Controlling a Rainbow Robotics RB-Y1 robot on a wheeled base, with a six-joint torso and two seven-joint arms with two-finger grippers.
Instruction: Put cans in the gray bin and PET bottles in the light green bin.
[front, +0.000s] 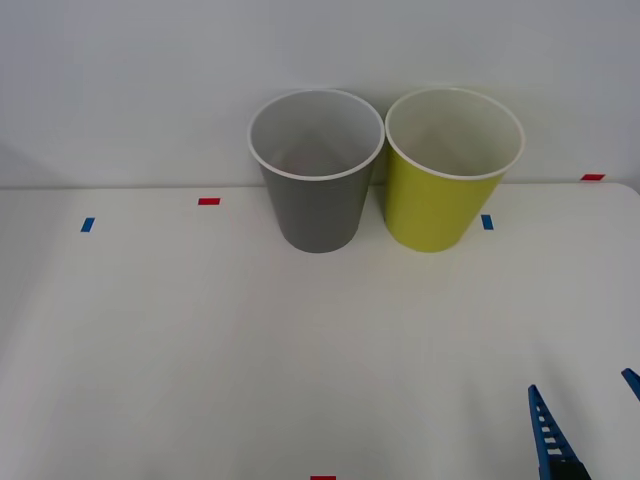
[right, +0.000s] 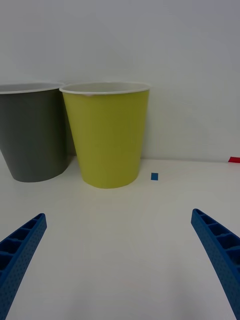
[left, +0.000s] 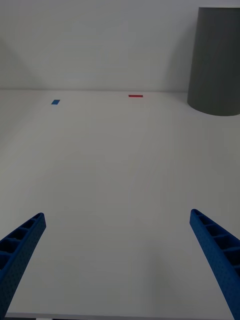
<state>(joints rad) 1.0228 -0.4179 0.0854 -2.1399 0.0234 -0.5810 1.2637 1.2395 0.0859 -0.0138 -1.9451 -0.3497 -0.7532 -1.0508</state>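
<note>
The gray bin (front: 318, 205) and the light green bin (front: 435, 205) stand upright side by side at the back of the white table (front: 200, 330), against the wall. Both look empty inside. The cans and the PET bottles are out of view. My right gripper (front: 582, 385) is open at the near right, well in front of the light green bin (right: 107, 140), with nothing between its fingers (right: 20, 245). From that wrist the gray bin (right: 32, 140) shows beside the green one. My left gripper (left: 117, 214) is open over bare table, the gray bin (left: 217, 60) far ahead of it.
Small tape marks lie on the table: red (front: 208, 201) and blue (front: 87, 225) at the back left, blue (front: 486, 222) beside the green bin, red (front: 592, 177) at the back right, red (front: 322, 478) at the front edge.
</note>
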